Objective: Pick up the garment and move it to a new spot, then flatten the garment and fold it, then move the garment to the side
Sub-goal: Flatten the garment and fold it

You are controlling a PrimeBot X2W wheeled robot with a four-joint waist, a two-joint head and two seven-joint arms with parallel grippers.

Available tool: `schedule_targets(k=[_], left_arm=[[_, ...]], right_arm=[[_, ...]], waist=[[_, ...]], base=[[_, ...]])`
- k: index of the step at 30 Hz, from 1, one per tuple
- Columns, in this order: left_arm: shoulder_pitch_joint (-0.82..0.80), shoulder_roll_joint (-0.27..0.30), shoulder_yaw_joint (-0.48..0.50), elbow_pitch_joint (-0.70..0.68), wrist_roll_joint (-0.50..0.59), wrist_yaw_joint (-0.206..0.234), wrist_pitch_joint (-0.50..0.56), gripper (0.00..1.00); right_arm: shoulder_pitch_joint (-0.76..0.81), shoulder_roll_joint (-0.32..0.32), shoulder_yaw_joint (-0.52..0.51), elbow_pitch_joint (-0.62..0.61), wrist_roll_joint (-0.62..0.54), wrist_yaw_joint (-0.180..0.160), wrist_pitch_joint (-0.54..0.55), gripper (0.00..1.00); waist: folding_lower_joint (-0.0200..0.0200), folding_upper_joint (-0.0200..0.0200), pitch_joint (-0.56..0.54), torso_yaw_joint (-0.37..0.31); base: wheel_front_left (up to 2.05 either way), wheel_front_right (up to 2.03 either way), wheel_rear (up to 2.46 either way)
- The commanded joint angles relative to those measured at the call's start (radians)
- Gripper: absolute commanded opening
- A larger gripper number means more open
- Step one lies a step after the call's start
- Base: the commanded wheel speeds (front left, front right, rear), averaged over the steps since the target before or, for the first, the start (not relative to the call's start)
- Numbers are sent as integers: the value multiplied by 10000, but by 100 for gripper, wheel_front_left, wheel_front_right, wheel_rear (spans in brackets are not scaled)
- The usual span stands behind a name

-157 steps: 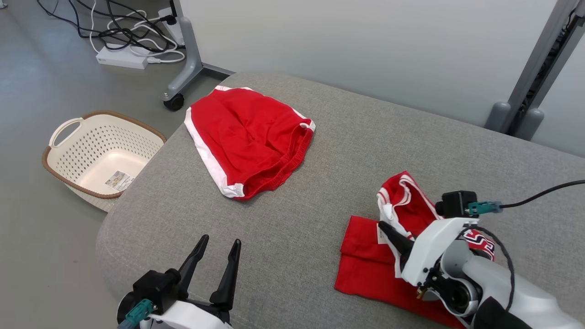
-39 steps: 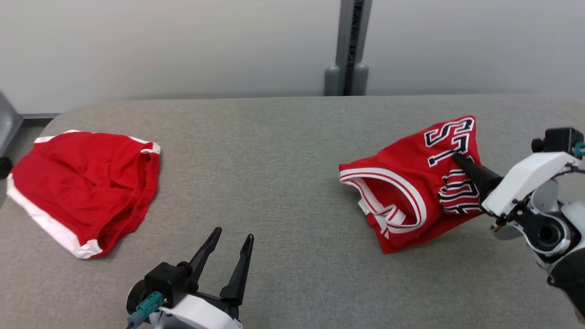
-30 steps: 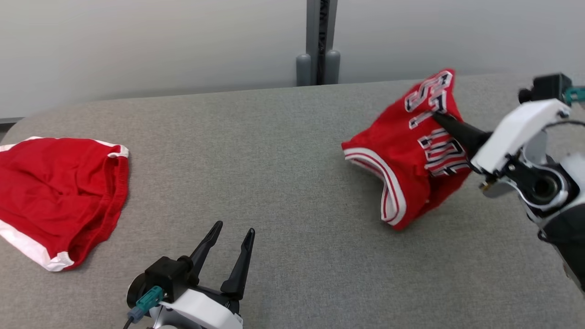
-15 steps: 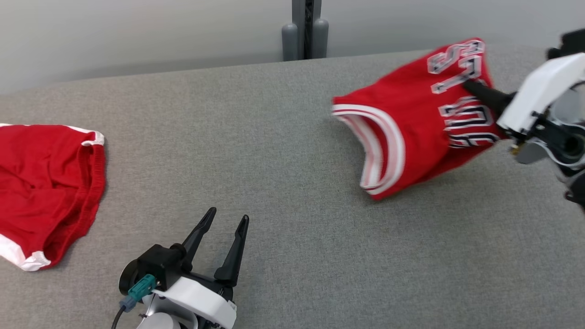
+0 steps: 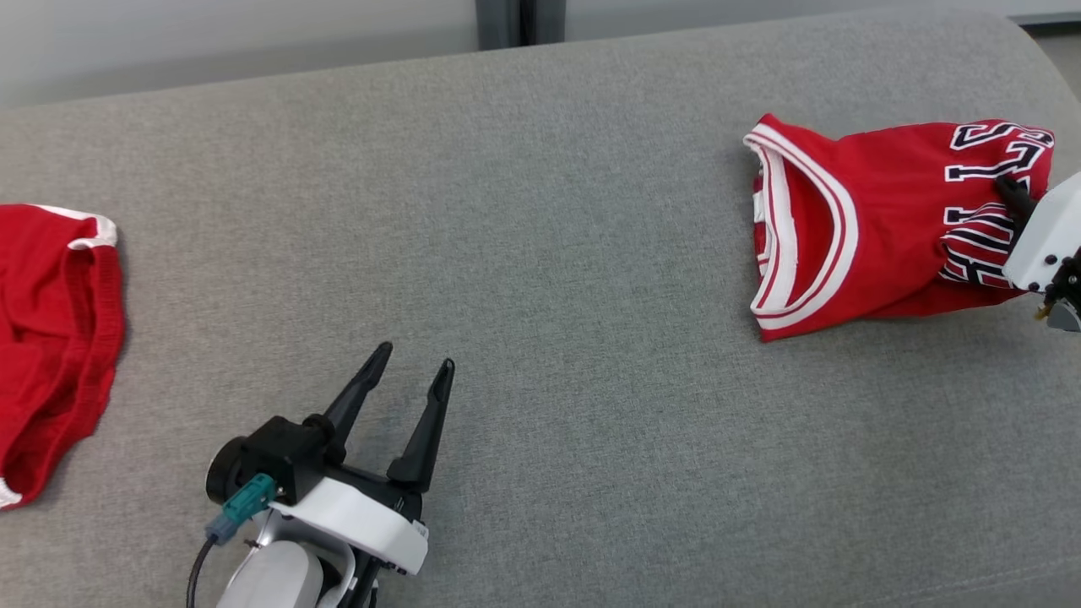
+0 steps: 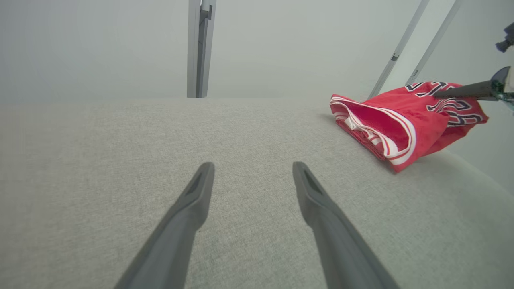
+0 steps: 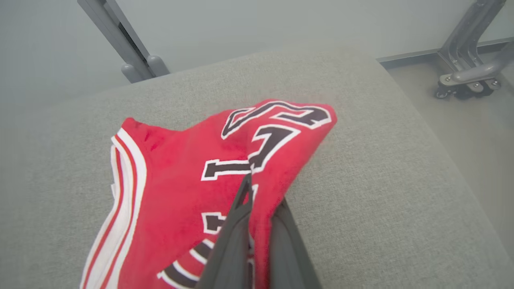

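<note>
The garment, a red jersey (image 5: 878,228) with white-striped trim and dark lettering, lies bunched at the right end of the grey padded table (image 5: 549,211). My right gripper (image 5: 1007,187) is shut on its lettered end and holds that end slightly raised, while the trimmed opening rests on the fabric. The right wrist view has the gripper (image 7: 257,188) pinching a fold of the jersey (image 7: 180,192). At the lower left my left gripper (image 5: 415,355) is open and holds nothing. In its own view the gripper (image 6: 253,165) hovers low over the table, far left of the jersey (image 6: 401,124).
A pair of red shorts (image 5: 51,338) with white trim lies at the table's left edge. A grey metal post (image 5: 515,17) stands behind the table. The table's rounded right edge (image 7: 441,132) is close to the jersey, with a wheeled frame base (image 7: 466,76) on the floor beyond.
The head camera has turned right, so the shorts slid towards the left edge. My right gripper has carried the jersey right, its trimmed end now on the table. The left gripper stays open.
</note>
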State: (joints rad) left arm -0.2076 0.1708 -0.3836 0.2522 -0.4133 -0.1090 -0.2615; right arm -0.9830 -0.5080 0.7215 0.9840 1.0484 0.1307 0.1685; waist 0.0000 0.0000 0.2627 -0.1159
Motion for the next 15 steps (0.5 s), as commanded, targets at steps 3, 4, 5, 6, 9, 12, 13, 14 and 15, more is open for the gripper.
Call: schedule_targets(k=[3,4,5,6,9,12,13,14,15], left_arm=[[-341,112,-35,-78,49,-49,-23,100],[-383,119,-49,-90,51,-52,-22,100],[-399,120,-63,-107,53,-55,-22,100],[-399,120,-63,-107,53,-55,-22,100],[-501,154,-128,-129,61,-56,-22,100],[-598,195,-163,-183,67,-70,-20,100],[-601,223,-169,-194,68,-75,-18,100],[-629,247,-181,-203,70,-78,-12,100],[-682,269,-189,-227,74,-77,-4,100]], right_arm=[[-290,18,350,651,-671,1,-556,0],[-356,47,468,792,-874,1,-675,0],[-448,24,611,954,-1163,1,-814,0],[-448,24,611,954,-1163,1,-814,0],[-799,96,955,1874,-1993,1,-1457,0],[-1093,212,1031,2495,-2468,1,-2141,0],[-1180,247,1007,2648,-2605,1,-2323,0],[-1277,270,996,2781,-2770,1,-2516,0],[-1358,298,992,2872,-2916,1,-2657,0]], waist=[[0,0,408,-255],[0,0,466,-284],[0,0,524,-309],[0,0,524,-309],[0,0,684,-349],[0,0,827,-317],[0,0,872,-302],[0,0,923,-279],[0,0,975,-250]], base=[[0,0,0],[0,0,0],[0,0,0],[0,0,0],[0,0,0],[0,0,0],[0,0,0],[0,0,0],[0,0,0]])
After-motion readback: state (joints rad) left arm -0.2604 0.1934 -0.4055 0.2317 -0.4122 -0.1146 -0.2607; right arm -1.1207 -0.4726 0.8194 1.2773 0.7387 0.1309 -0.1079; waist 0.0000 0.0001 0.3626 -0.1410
